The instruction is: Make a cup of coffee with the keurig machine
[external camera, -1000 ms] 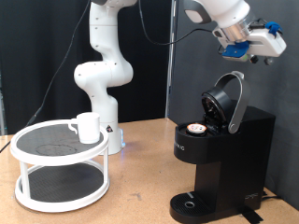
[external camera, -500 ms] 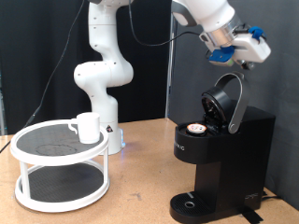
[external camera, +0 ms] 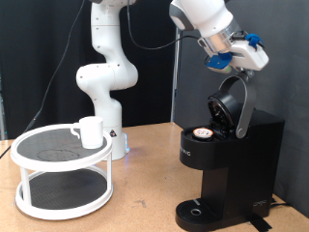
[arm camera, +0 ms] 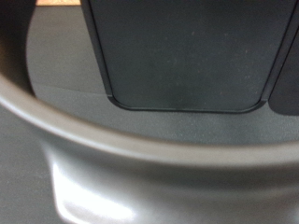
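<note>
The black keurig machine (external camera: 230,166) stands at the exterior view's right with its domed lid (external camera: 235,104) raised open. A small pod (external camera: 202,134) with a light top sits in the open chamber. My gripper (external camera: 248,50) hangs just above the top edge of the raised lid, with nothing seen in it. The white cup (external camera: 90,131) stands on the top tier of the white wire stand (external camera: 29,150) at the left, far from the gripper. The wrist view is filled by a close dark panel (arm camera: 187,51) and a curved silvery rim (arm camera: 140,140).
The arm's white base (external camera: 104,77) rises behind the stand. A grey wall panel stands behind the machine. The wooden table (external camera: 145,198) shows between stand and machine. The round drip tray (external camera: 198,211) at the machine's foot holds nothing.
My gripper has moved to the exterior view's left and slightly down, from above the machine's right side to just over the raised lid. The cup, pod and lid have not moved.
</note>
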